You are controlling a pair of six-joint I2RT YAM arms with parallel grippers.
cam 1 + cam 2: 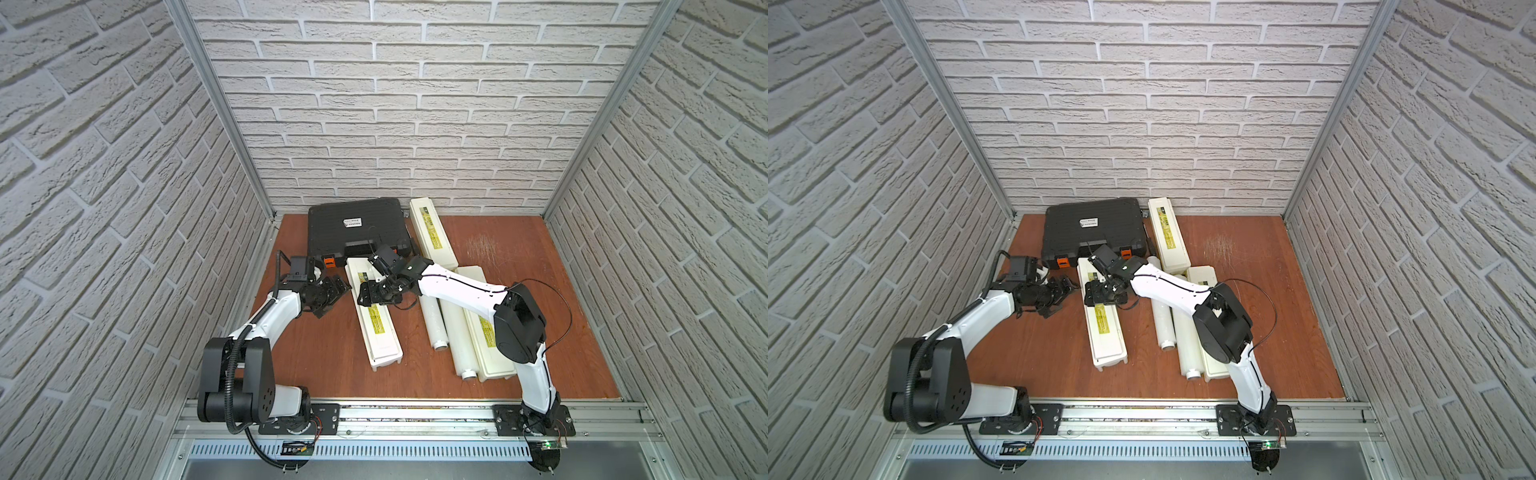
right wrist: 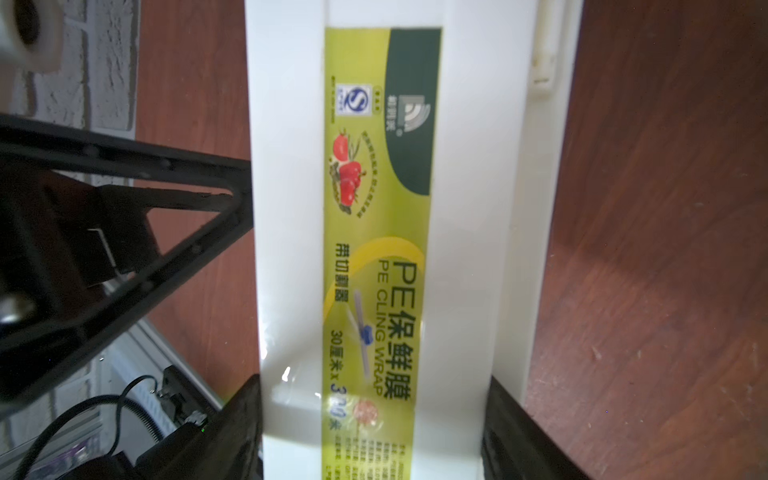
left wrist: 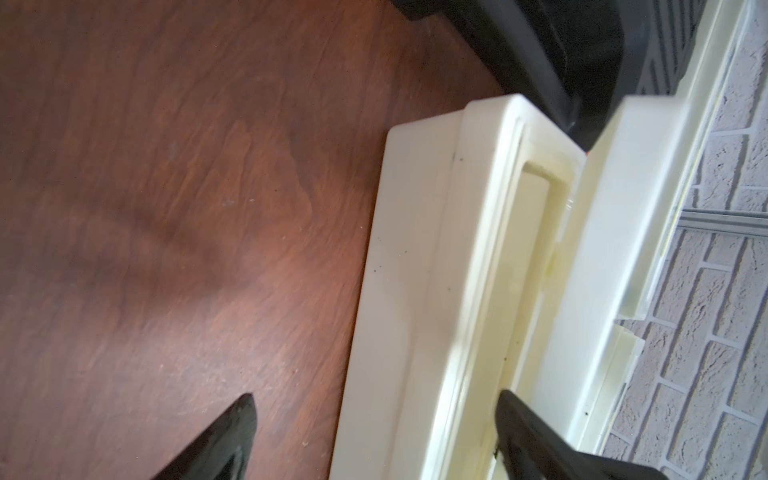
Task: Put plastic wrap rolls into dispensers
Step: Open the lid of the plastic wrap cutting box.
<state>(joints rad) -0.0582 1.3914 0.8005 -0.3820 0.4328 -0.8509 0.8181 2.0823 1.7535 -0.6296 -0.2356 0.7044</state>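
Your three dispensers lie on the wooden table [image 1: 540,291]. The back dispenser [image 1: 432,237] sits beside the black case [image 1: 355,226], and the third dispenser [image 1: 492,368] lies partly under the right arm. Both have their lids down and labels up, so you cannot see what is inside them. Two plastic wrap rolls [image 1: 434,324] [image 1: 457,349] lie loose on the table between the front dispenser [image 1: 380,336] and the third one, side by side, the longer touching the third dispenser's wall. The left wrist view shows the front dispenser's lid [image 3: 623,216] lifted a crack off its body. Only a strip of cream inner wall shows through, so you cannot tell its contents. Your right gripper [image 2: 374,415] is clamped across that lid, a finger [image 2: 245,419] pressed to each long edge beside the yellow-green label. Your left gripper [image 3: 376,397] stands wide and holds nothing. It hangs at the far end of the front dispenser, one finger [image 3: 224,440] over bare table and the other over the box's rim; contact there is unclear.
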